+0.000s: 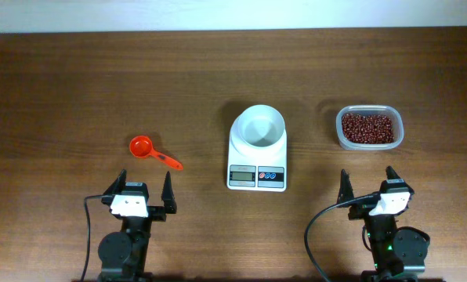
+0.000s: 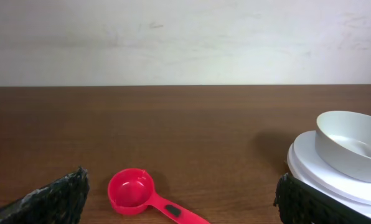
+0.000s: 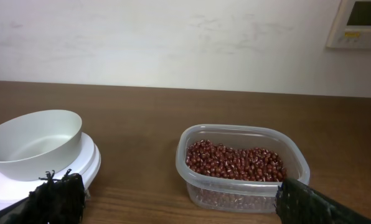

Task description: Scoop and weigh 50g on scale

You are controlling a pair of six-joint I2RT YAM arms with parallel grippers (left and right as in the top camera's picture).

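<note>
We are looking down on a wide dark-brown wooden table that is filling almost the whole overhead view, with a pale wall running along its far edge. At the near edge the two black robot arms are standing well apart, each trailing a black cable.

The left gripper is hovering over bare wood with its jaws spread wide and nothing between them. Its dark textured fingers are framing the wrist view at both lower corners. The right gripper is likewise standing fully spread and gripping nothing.

Between the two arms and slightly farther back, the small white rounded-rectangular digital kitchen scale is sitting at the middle of the table. Its grey display and its blue and red buttons are facing the near edge. We cannot read the display.

To the right of the scale and apart from it, a clear rectangular plastic tub is resting ahead of the right gripper, holding a layer of red-brown beans.

A round white bowl is sitting upright on the scale's platform and is looking empty.

To the left of the scale and clear of it, a small red plastic measuring scoop is lying flat just ahead of the left gripper. Its cup is pointing away to the left and its handle is angling toward the scale.
</note>
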